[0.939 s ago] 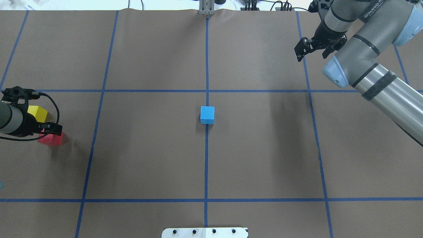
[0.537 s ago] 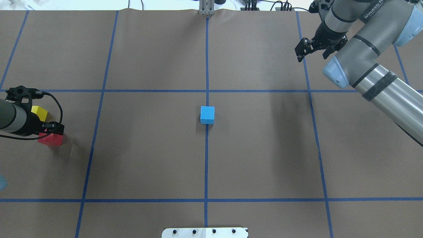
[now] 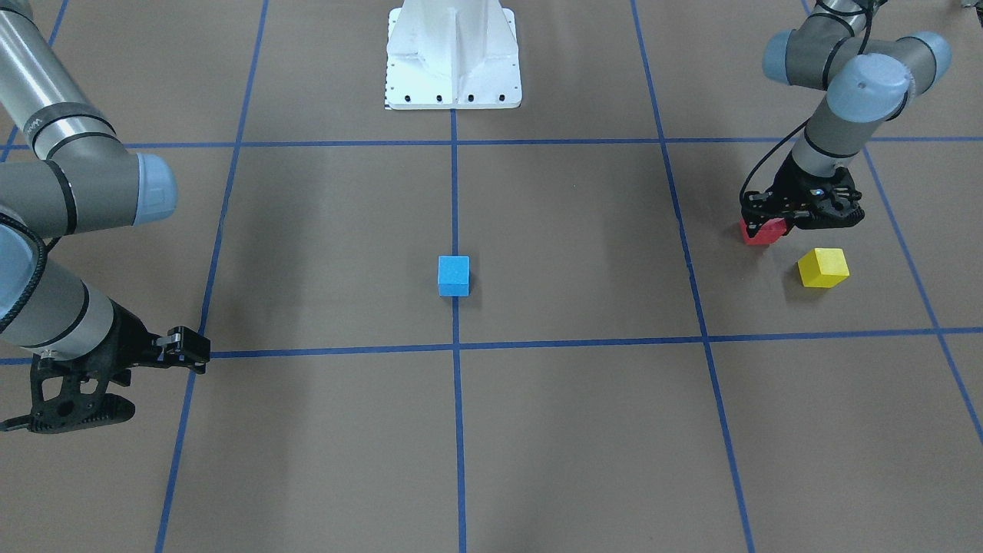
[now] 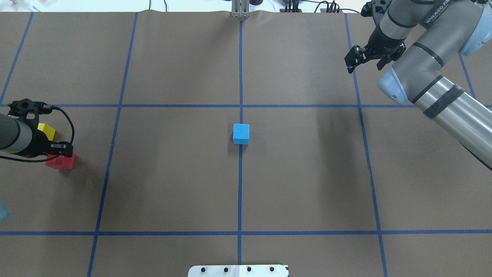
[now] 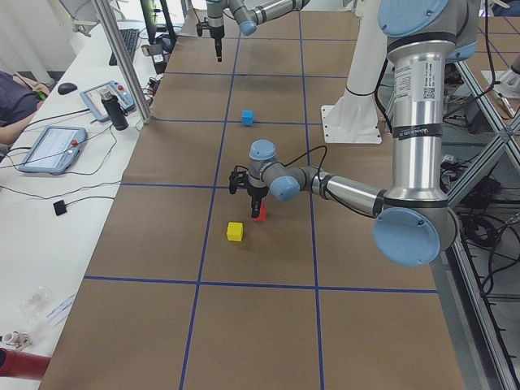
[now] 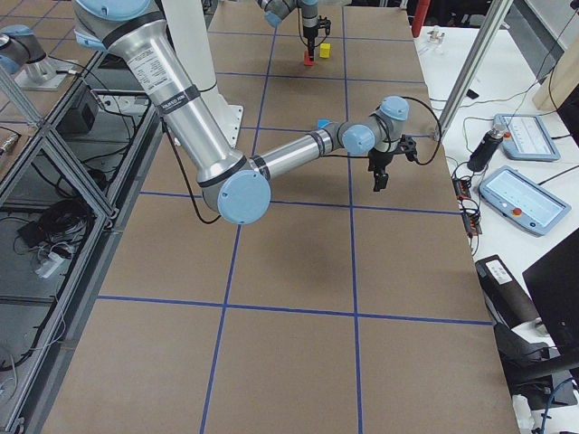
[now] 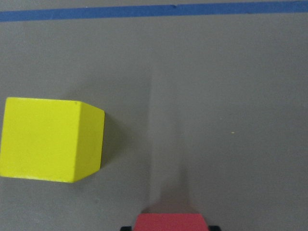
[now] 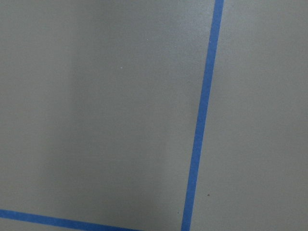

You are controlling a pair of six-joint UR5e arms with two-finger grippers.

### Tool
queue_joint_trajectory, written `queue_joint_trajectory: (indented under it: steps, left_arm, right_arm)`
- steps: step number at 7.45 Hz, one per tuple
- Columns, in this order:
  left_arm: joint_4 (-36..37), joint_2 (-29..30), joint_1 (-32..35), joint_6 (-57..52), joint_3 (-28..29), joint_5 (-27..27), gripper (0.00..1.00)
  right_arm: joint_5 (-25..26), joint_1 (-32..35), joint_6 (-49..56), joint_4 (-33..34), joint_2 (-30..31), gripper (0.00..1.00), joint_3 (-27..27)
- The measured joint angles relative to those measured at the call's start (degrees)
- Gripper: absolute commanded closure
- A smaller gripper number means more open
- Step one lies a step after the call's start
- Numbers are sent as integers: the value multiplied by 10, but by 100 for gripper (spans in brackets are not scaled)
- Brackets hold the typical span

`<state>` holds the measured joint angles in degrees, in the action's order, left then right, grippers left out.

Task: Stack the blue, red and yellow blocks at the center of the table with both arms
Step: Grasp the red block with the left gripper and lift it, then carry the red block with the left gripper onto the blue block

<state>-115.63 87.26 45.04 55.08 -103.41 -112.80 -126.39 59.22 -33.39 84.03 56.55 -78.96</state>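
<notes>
- Left gripper (image 3: 776,219) is low over the table (image 3: 576,430), well out to the robot's left of the blue block (image 3: 453,275). Its fingers are clenched on the red block (image 3: 762,233). The left wrist view shows the red top face filling the space between the two black fingertips.
- Right gripper (image 4: 364,65) hangs released and empty, well away from the blue block on the robot's right and on the side far from the base. Its wrist view shows only bare table and tape lines.
- Blue block sits alone on the centre tape line, so the base of the stack looks to be in place.
- Yellow block (image 3: 823,267) rests near the red one, apart from it, about as far from the blue block.
- Step in hand, as I judge it: picking up the red block, second layer of the stack; it seems at or barely off the surface.
- Next move calls for a clean lift, a carry across to the blue block, squaring the red faces above it, then a gentle lowering before release so the base is not nudged.
</notes>
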Motion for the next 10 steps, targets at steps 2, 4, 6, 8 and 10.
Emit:
queue_joint_trajectory:
  steps: [2, 4, 6, 8, 10]
  left_arm:
    - [73, 52, 3, -1, -7, -1, 100]
    - [203, 162, 4, -13, -14, 0, 100]
    - [333, 303, 2, -19, -6, -1, 100]
    - [400, 423, -7, -18, 41, -3, 100]
    - [406, 522, -28, -17, 129, -3, 100]
  right_arm:
    - [-3, 6, 0, 1, 2, 0, -1]
    - [-12, 24, 12, -1, 14, 0, -1]
    - [-18, 48, 51, -3, 39, 0, -1]
    - [-38, 73, 88, -7, 71, 0, -1]
    - [-67, 107, 119, -12, 101, 0, -1]
